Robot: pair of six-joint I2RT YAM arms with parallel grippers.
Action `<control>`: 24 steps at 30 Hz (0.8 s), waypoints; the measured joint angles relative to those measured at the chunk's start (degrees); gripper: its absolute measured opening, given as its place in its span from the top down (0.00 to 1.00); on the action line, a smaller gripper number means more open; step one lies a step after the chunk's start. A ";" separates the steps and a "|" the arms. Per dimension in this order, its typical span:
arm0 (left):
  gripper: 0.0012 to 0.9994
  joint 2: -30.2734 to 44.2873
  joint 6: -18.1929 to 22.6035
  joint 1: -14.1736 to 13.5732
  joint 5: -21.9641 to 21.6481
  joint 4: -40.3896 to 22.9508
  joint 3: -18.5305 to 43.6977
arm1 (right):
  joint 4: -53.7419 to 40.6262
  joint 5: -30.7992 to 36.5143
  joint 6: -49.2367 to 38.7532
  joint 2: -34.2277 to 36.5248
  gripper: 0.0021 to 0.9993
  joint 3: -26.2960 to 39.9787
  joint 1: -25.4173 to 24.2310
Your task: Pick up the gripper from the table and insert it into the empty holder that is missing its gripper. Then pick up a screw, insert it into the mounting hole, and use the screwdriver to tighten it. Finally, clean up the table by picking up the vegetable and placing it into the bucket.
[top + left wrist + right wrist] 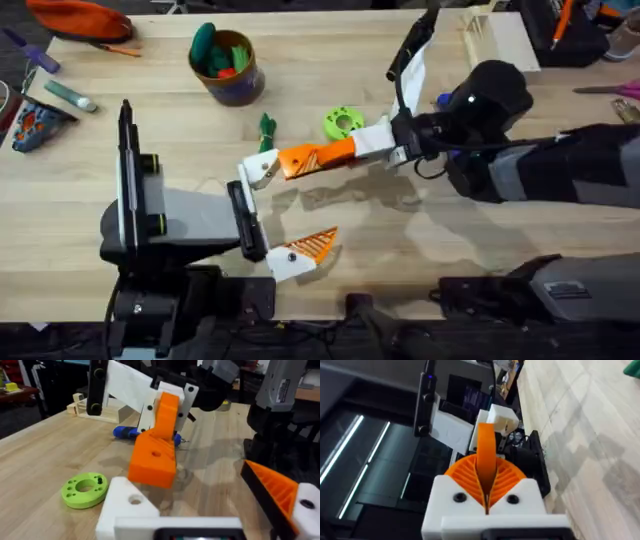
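Both right gripper fingers clamp orange gripper — long axis level, mounting end toward holder; left gripper apart.

A robotics lab: wooden plank table, two robot arms, dark equipment racks behind.

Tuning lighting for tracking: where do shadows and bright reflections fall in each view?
Overhead: soft arm shadows on the table below the right hand. Left wrist: shadow under the gripper. Right wrist: bright light strips reflect on a dark panel.

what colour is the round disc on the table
Lime green; the disc shows best in the left wrist view, lying flat on the table.
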 joint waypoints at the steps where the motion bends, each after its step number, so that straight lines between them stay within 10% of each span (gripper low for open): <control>1: 0.00 0.02 0.00 0.00 0.00 0.00 0.00 | 0.10 0.23 0.33 0.00 0.99 -0.31 0.04; 24: 0.00 0.01 0.02 0.00 0.04 0.00 0.00 | 0.46 1.49 2.93 2.54 0.99 -1.78 1.81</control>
